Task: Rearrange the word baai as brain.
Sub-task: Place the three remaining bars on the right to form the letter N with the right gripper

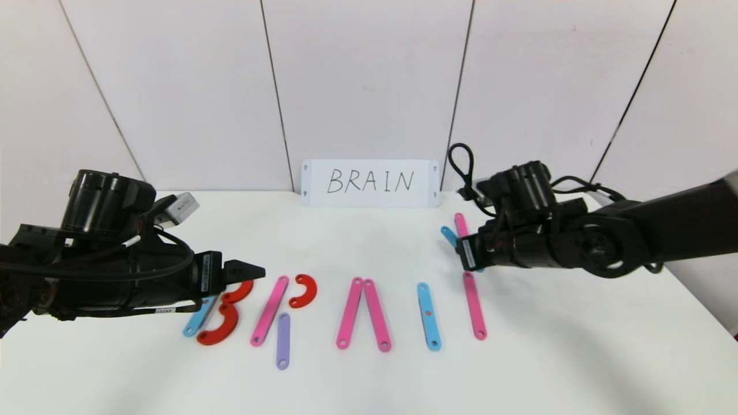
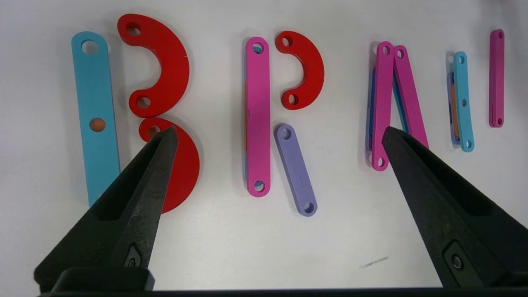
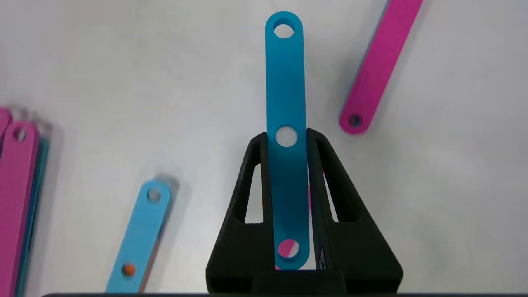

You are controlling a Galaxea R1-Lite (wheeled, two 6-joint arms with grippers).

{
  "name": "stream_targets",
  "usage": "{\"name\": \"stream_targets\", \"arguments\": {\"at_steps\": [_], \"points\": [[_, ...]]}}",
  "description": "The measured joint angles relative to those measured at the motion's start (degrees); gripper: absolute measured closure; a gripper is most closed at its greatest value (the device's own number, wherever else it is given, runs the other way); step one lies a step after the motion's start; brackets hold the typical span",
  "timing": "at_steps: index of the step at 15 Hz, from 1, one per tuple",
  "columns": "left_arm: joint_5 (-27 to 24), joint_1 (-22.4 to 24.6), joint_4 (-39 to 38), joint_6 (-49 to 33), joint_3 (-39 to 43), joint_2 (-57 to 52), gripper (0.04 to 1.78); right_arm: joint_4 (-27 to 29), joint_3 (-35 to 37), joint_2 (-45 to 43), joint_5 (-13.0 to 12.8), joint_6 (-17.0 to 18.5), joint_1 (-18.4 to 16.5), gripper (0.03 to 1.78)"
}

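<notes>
The word lies along the table front. A light-blue strip [image 1: 192,326] and two red arcs [image 1: 220,331] form B. A pink strip [image 1: 269,311], a red arc [image 1: 304,290] and a purple strip [image 1: 282,340] form R. Two pink strips [image 1: 350,314] lean into an A. Then come a light-blue strip [image 1: 429,316] and a pink strip [image 1: 474,305]. My left gripper [image 1: 248,271] hovers open over B and R, with nothing between its fingers [image 2: 156,165]. My right gripper [image 3: 286,136] is shut on a blue strip [image 3: 286,82] above the table, behind the pink strip.
A white card [image 1: 369,183] with handwritten "BRAIN" stands against the back wall. Another pink strip [image 1: 460,223] lies behind the right gripper, also in the right wrist view [image 3: 381,66]. The table's right edge [image 1: 706,311] runs near the right arm.
</notes>
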Motion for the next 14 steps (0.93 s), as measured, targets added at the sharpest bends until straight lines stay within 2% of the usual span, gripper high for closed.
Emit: {"name": "stream_targets", "arguments": {"at_steps": [6, 9, 14], "points": [[0.0, -0.2, 0.0, 0.0, 0.2, 0.0, 0.09, -0.8, 16.9, -11.7, 7.3, -3.9, -4.4, 1.53], [0.1, -0.5, 0.0, 0.0, 0.4, 0.0, 0.09, -0.8, 20.7, -13.6, 7.9, -4.1, -5.8, 1.53], [0.2, -0.6, 0.0, 0.0, 0.4, 0.1, 0.09, -0.7, 21.9, -12.7, 7.9, -4.1, -6.6, 1.53]]}}
